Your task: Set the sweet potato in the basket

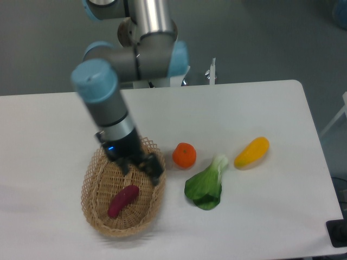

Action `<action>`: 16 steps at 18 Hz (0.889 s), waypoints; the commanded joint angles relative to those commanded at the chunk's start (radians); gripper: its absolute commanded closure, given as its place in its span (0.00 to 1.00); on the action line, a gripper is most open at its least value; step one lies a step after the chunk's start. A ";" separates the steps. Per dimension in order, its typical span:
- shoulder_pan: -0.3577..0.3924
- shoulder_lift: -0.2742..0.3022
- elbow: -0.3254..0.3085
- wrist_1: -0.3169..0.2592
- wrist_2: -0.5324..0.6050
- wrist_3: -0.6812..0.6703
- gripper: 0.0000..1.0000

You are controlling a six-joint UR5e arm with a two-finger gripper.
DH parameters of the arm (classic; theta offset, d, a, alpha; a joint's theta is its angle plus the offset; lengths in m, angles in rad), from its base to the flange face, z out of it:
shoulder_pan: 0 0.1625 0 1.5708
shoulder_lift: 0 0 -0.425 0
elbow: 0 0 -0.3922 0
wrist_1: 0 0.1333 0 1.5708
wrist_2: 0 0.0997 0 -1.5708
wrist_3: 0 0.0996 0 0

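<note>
Since the sweet potato [123,200] lies loose on the floor of the basket [93,209], placement looks done. Gripper [142,169]: fingers spread, holding nothing, raised over the basket's right rim. Risk: a low exit could snag the lattice rim and drag or tip the basket. Orange [184,155] just right of the basket, greens [206,187] beyond, yellow fruit [251,152] further right. Open table [43,130] far and left; upward is freest.
</note>
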 joint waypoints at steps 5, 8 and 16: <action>0.196 0.060 0.018 -0.123 -0.119 0.207 0.00; 0.305 0.089 0.021 -0.212 -0.152 0.409 0.00; 0.444 0.114 0.038 -0.382 -0.298 0.766 0.00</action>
